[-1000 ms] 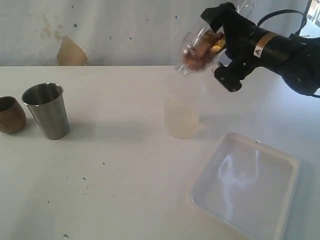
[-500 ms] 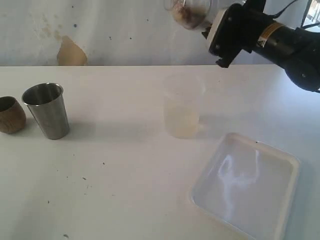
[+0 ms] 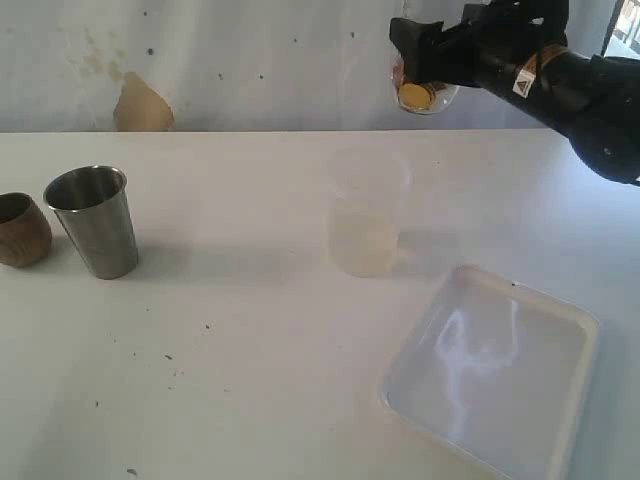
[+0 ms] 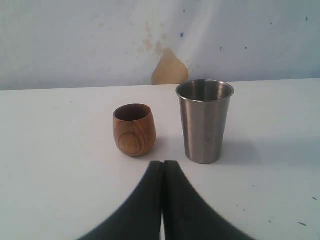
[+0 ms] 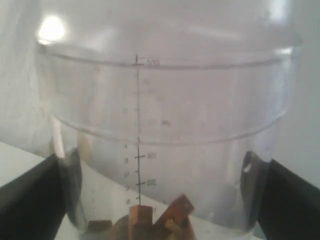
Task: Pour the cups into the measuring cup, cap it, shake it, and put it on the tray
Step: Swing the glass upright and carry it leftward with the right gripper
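My right pincer pinches the tall clear plastic measuring cup aloft, clear of the white counter where the frosted whitish plastic cup stands. The wrist view crops its base. Its graduations read 200, 300 and possibly 500 above. The arm's yellow label is illegible. My left pincer is pressed together.

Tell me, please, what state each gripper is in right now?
Left gripper: closed, holding nothing.
Right gripper: closed on the measuring cup, held up off the table.
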